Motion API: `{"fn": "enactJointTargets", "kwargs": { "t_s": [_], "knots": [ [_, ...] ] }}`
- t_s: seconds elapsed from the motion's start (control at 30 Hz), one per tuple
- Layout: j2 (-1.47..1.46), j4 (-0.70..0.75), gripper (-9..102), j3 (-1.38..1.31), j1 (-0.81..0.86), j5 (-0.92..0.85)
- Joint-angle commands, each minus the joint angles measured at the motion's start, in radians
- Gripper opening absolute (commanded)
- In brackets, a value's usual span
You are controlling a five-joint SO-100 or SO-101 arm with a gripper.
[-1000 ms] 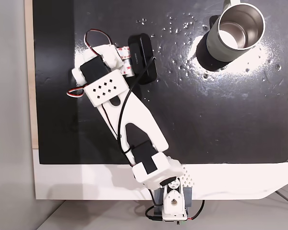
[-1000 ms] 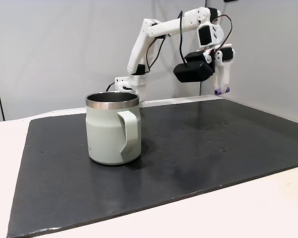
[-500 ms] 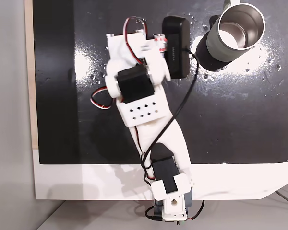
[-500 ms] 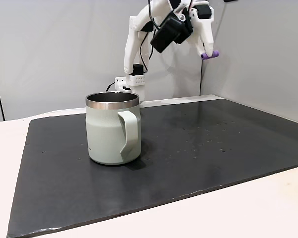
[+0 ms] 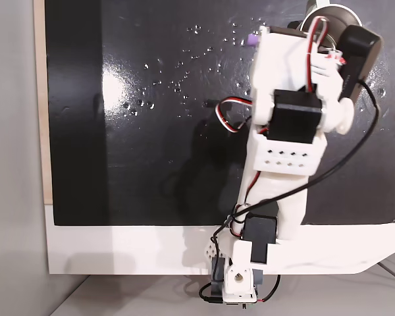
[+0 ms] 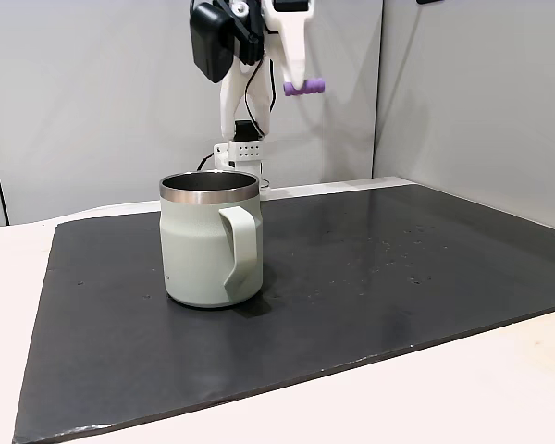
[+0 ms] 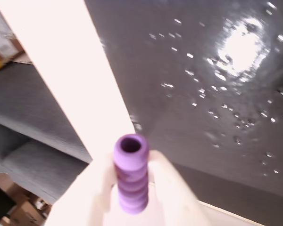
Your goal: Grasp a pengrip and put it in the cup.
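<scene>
End effector (image 6: 296,85) pinches pengrip (image 6: 304,87) high above mat, mat edges distant

A black mat (image 5: 151,145) is laid flat on a white tabletop (image 5: 118,250), and small white specks (image 5: 184,76) together with bright glare patches are seen scattered across its surface in a fixed view. In another fixed view, the mat (image 6: 398,277) is bounded behind by grey wall panels (image 6: 92,102). In the wrist view, the mat (image 7: 203,94) is bordered by a pale strip of tabletop (image 7: 66,70), beyond which a grey surface (image 7: 33,127) and blurred cardboard boxes (image 7: 2,37) are visible.
</scene>
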Motion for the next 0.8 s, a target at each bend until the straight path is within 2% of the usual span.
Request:
{"fn": "enactJointTargets", "kwargs": {
  "t_s": [0.0, 0.37, 0.77],
  "knots": [
    [0.021, 0.003, 0, -0.120, 0.080, -0.028],
    [-0.147, -0.006, 0, -0.285, 0.267, -0.078],
    [-0.474, 0.084, 0, -0.604, 0.273, -0.112]
  ]
}}
